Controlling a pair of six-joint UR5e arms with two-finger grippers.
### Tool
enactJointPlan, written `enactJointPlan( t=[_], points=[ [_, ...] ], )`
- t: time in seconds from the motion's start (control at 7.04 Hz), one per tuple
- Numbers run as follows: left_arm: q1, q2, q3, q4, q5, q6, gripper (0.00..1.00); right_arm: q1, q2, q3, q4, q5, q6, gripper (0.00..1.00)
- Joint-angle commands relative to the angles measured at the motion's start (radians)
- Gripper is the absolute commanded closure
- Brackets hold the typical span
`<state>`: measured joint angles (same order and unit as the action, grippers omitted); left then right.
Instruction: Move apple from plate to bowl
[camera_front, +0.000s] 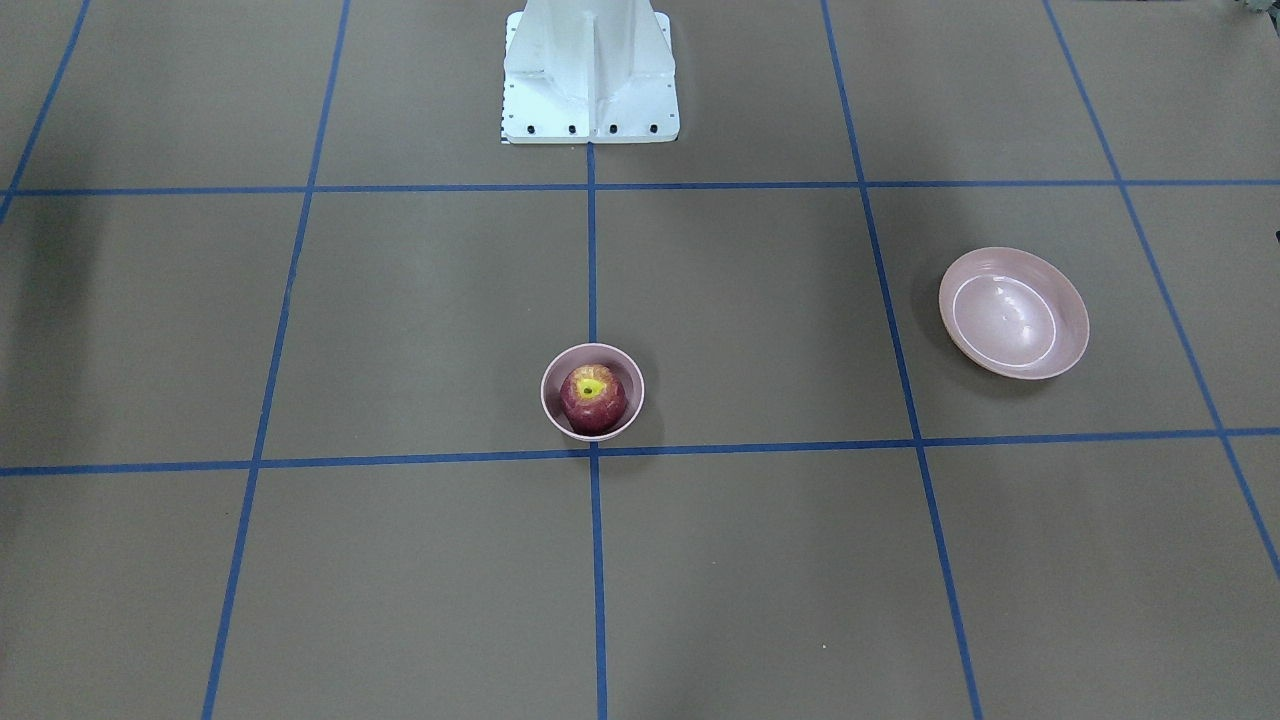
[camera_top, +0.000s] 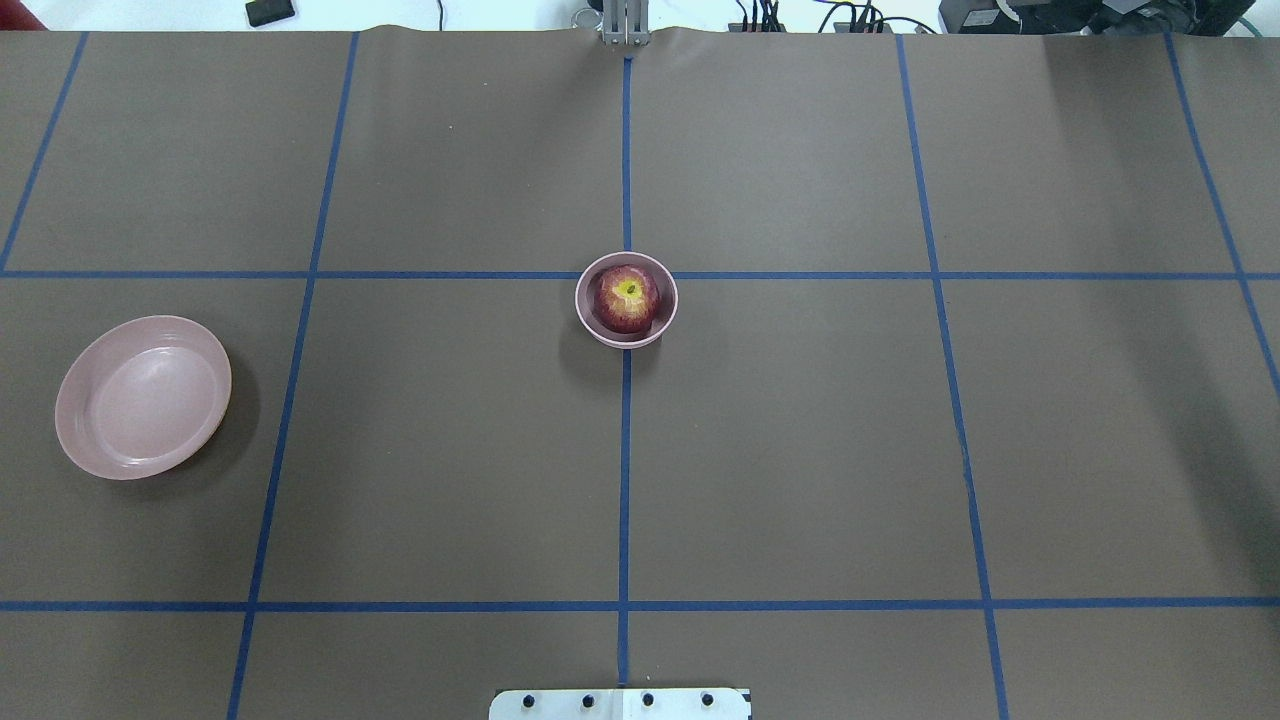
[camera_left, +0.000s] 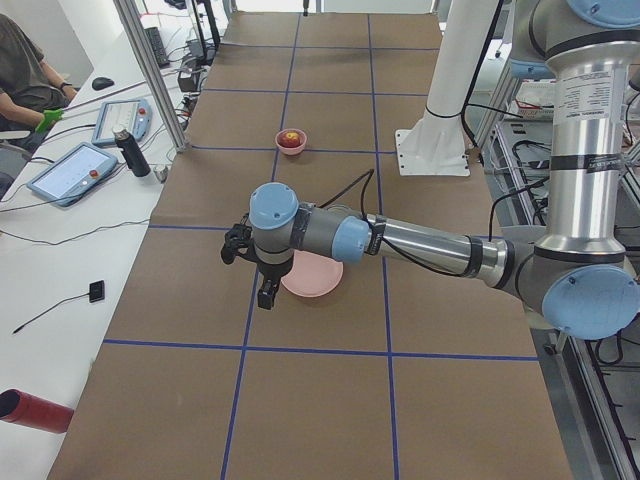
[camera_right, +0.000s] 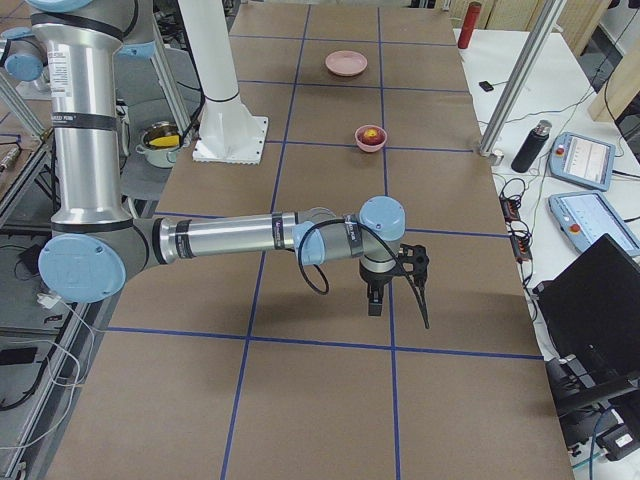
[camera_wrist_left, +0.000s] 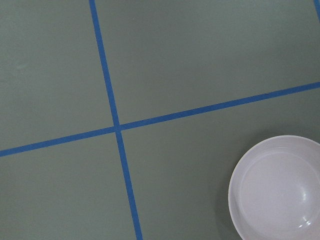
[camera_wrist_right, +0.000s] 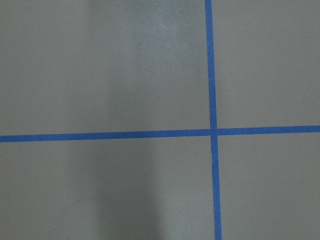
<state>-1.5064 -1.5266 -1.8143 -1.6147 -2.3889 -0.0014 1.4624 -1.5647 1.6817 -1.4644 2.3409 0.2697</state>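
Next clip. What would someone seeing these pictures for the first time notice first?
The dark-red apple draws the eye first, sitting in the small pink bowl at the middle of the table. The wide pink plate lies empty toward the robot's left. In the side views the left arm reaches out low by the plate, and the right arm stretches out low at the other end.

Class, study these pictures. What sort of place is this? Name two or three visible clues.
Probably a robotics lab or test cell. Clues: the left arm and right arm at a table, its blue tape grid, and control tablets on the side bench.
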Motion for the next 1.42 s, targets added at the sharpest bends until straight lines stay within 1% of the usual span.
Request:
enactJointPlan(
  t=[0.0, 0.57, 1.28],
  points=[
    [0.000, 0.002, -0.016, -0.001, -0.001, 0.000, 0.02, -0.005, 0.011, -0.014, 0.001, -0.002, 0.003, 0.00],
    [0.000, 0.003, -0.034, -0.002, -0.004, -0.038, 0.02, -0.016, 0.012, -0.031, 0.001, -0.002, 0.000, 0.00],
    [0.000, 0.010, -0.033, -0.001, -0.009, -0.038, 0.02, -0.016, 0.018, -0.031, 0.002, 0.002, -0.001, 0.00]
  ],
)
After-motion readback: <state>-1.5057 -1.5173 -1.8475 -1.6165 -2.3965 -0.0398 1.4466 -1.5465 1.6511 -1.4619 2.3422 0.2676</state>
